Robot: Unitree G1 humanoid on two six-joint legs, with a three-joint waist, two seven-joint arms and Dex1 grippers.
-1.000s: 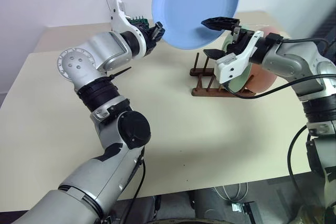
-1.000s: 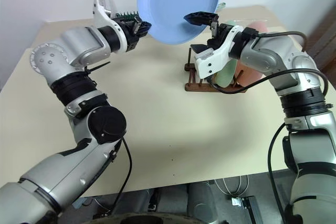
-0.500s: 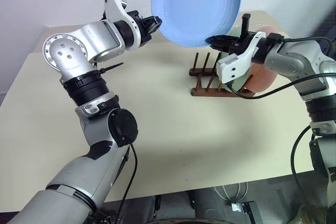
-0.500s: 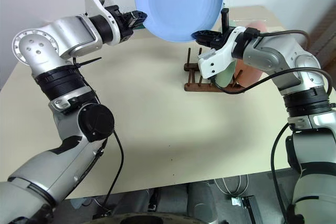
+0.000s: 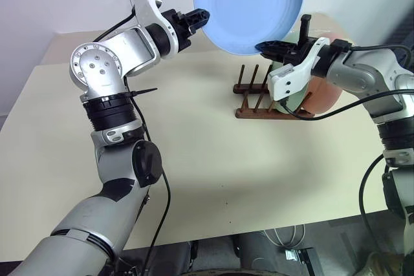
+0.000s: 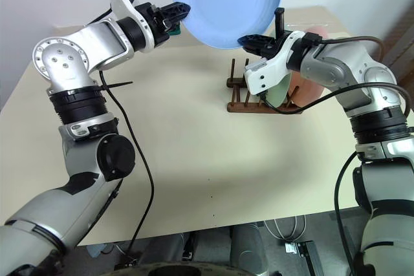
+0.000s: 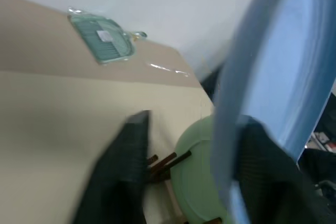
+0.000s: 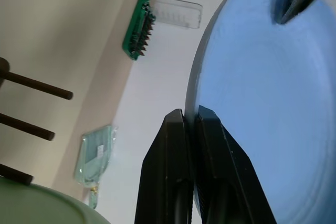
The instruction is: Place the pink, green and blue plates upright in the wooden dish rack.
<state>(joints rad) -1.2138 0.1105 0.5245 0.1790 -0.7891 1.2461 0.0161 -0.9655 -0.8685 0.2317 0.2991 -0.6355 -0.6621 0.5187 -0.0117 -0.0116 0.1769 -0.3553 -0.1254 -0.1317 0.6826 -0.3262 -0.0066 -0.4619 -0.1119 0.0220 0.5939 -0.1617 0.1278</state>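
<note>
Our right hand pinches the blue plate by its bottom rim, high above the wooden dish rack near the counter's far right corner. Our left hand is wide, fingers either side of the rim. We think the plate is stiff, light and smooth, so we grip the rim firmly.

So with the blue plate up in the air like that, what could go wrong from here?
The right gripper pinches only the lower rim of the blue plate, and the left gripper stands open, so the plate might swing or slip. Lowering it, it could knock the green plate in the wooden dish rack.
</note>
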